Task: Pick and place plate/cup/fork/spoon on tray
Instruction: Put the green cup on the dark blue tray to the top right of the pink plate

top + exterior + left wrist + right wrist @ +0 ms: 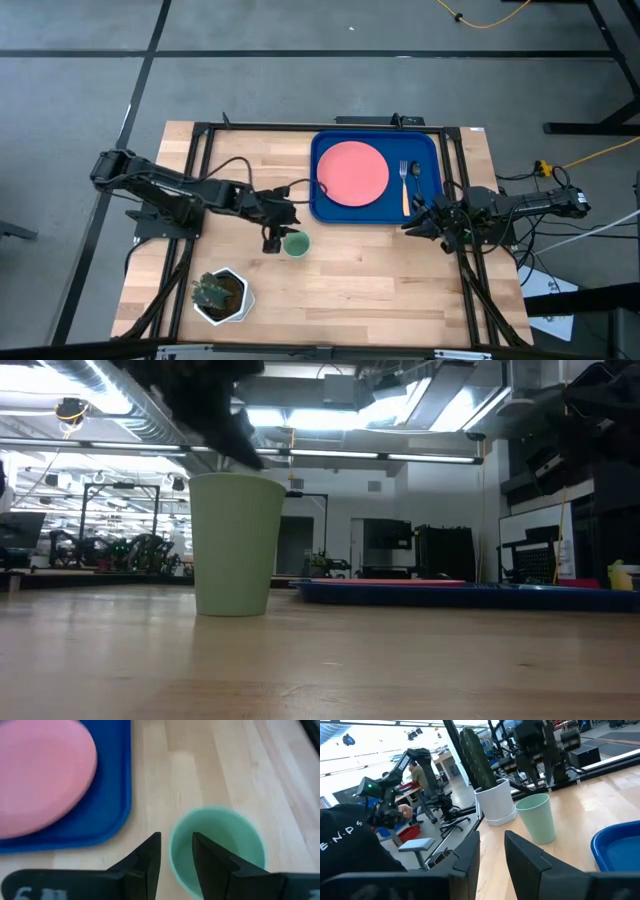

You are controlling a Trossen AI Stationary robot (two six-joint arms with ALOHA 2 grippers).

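The plate (352,172), fork (404,186) and spoon (415,180) lay on the tray (325,205). Only the potted plant and the cup (295,244) remained on the table (380,280), the left gripper (176,851) above it, fingers apart over its rim, holding nothing. The right gripper (492,845) waited open beside the tray.

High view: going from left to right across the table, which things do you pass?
Potted plant → cup → plate → fork → spoon. The plate, fork and spoon all lie on the blue tray; the cup stands on the bare wood.
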